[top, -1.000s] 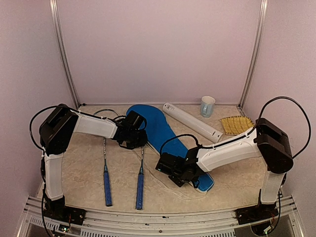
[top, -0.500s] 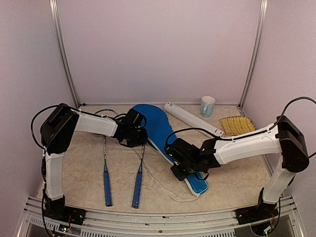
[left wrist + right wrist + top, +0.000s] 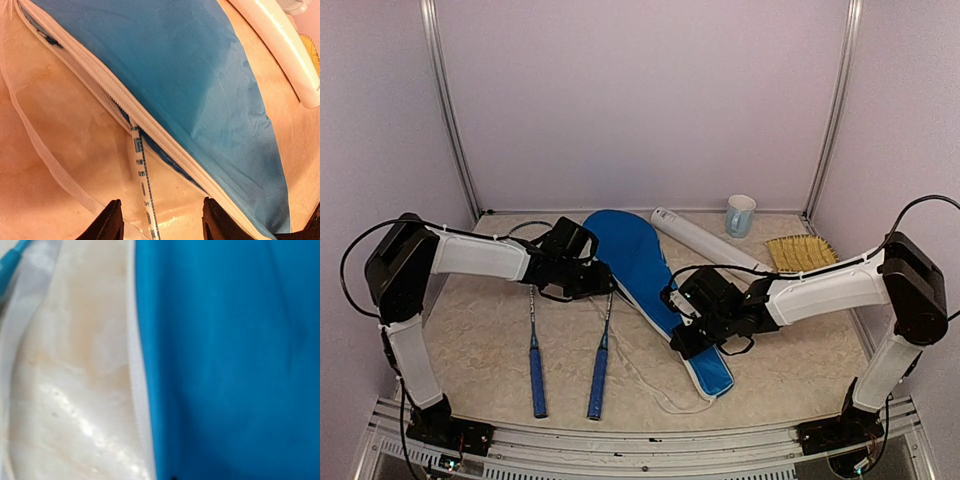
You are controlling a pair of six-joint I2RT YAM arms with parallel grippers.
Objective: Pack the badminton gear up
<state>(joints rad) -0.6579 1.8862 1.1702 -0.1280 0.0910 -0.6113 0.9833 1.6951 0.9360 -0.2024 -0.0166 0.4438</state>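
Note:
The blue cover [image 3: 638, 262] lies slanted across the middle of the table, its narrow end near the front [image 3: 712, 376]. Two rackets with blue handles [image 3: 537, 379] [image 3: 597, 379] lie left of it. My left gripper [image 3: 588, 280] is open, low over the right racket's thin shaft [image 3: 142, 183], which runs between the fingers [image 3: 112, 222] beside the cover's white edge [image 3: 165, 145]. My right gripper [image 3: 686, 332] presses close on the cover's narrow part; its wrist view shows blue fabric [image 3: 230, 355], its white edge and some table, no fingers. The white tube [image 3: 706, 244] lies behind the cover. No shuttlecocks are in view.
A pale blue mug [image 3: 740, 214] stands at the back right, and a straw-coloured brush [image 3: 800, 252] lies next to it. A white strap [image 3: 650, 378] trails from the cover over the table near the front. Walls and corner posts close in the sides and back.
My right arm has swung right and its gripper has turned at the cover, whose narrow end shifted a little left. My left arm swung left and its gripper rose; the right racket's handle shifted slightly left.

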